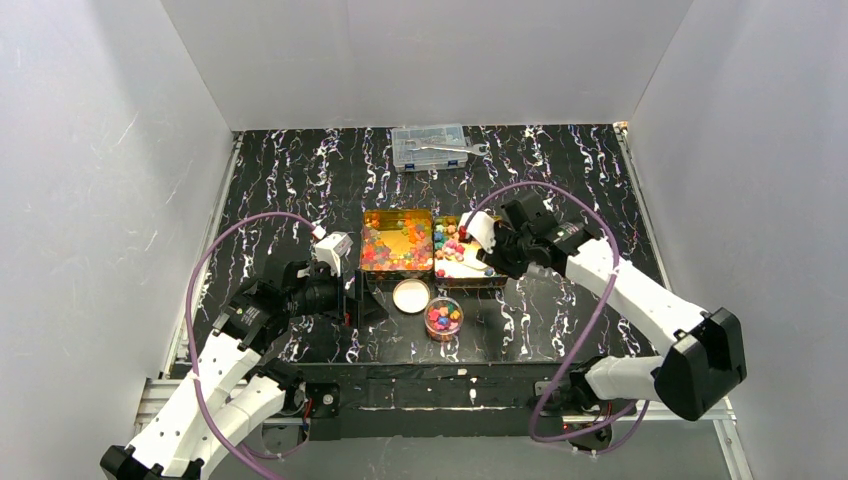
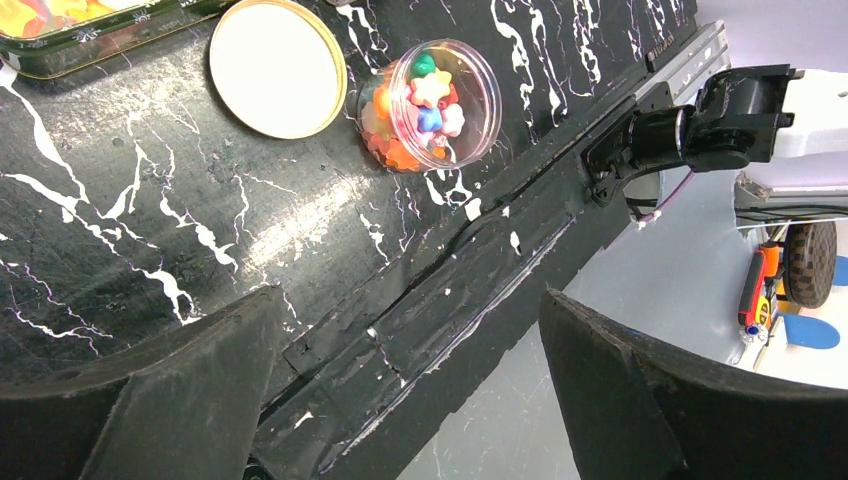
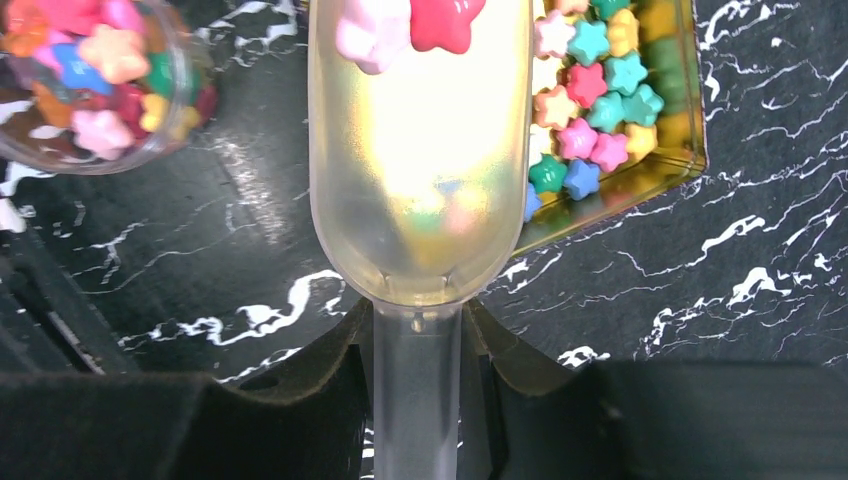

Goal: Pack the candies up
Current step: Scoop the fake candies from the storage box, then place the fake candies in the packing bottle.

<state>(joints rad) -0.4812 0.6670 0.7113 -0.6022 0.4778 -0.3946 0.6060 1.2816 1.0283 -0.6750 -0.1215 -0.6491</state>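
Glossy red, orange and yellow candies [image 1: 397, 242] fill the left gold tin. Pastel star candies [image 1: 455, 243] lie in the right tin [image 3: 690, 150], and they also show in the right wrist view [image 3: 590, 110]. My right gripper [image 3: 417, 390] is shut on the handle of a translucent scoop [image 3: 420, 160], which carries a pink and a red candy [image 3: 440, 20] near its tip. The scoop [image 1: 478, 232] hangs over the right tin. A small clear jar [image 2: 430, 105] holds mixed candies; it also shows in the top view [image 1: 443, 319]. My left gripper [image 2: 415, 340] is open and empty, over the table, left of the white lid.
A white round lid [image 2: 277, 67] lies beside the jar, in front of the tins. A clear compartment box with a wrench [image 1: 430, 147] stands at the back. White walls enclose the black marbled table [image 1: 560, 320].
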